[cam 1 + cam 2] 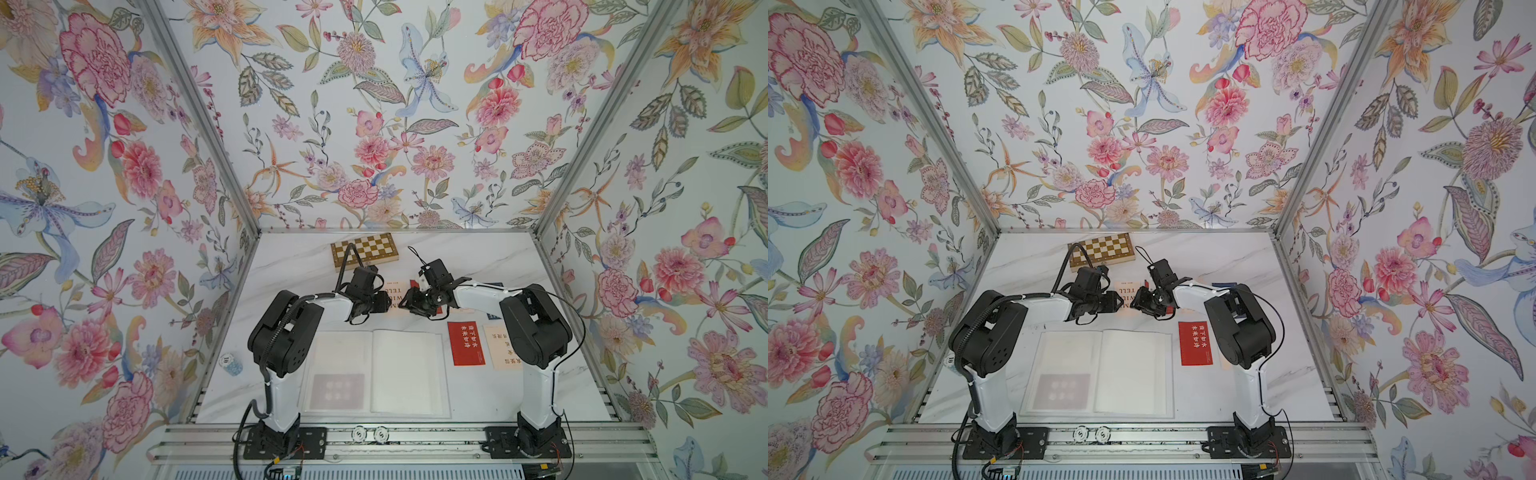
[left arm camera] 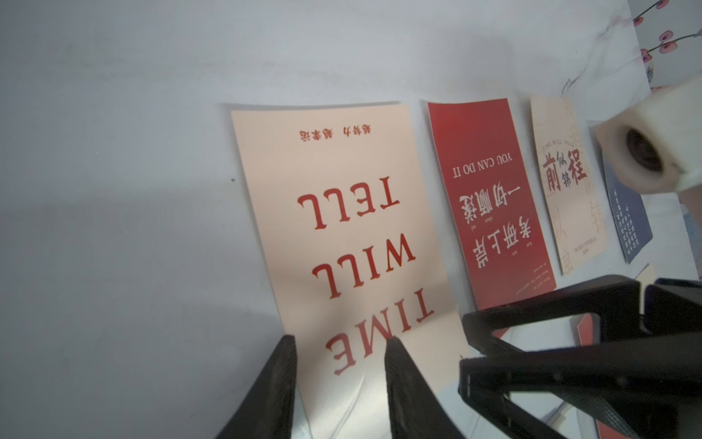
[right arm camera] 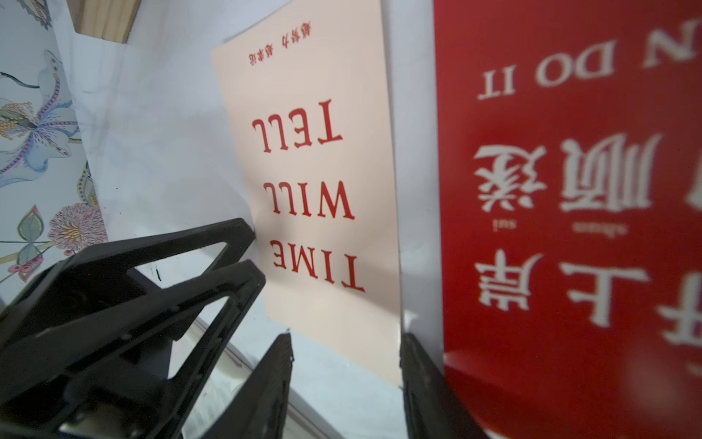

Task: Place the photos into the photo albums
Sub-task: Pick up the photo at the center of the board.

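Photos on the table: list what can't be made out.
- TIME WILL TELL card: top views, mostly under left gripper and right gripper.
- Navy card: left wrist view, print too small.
- YOU CAN DO IT card: right wrist view, blurred, cut by frame edge.
- Sleeved photo: top views, hazed by album page.

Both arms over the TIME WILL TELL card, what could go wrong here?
1. The left gripper and right gripper sit nearly tip to tip over the TIME WILL TELL card; they may collide.
2. The card lies flat on the table, so open fingers could slide or crease it, or nudge the red card alongside.
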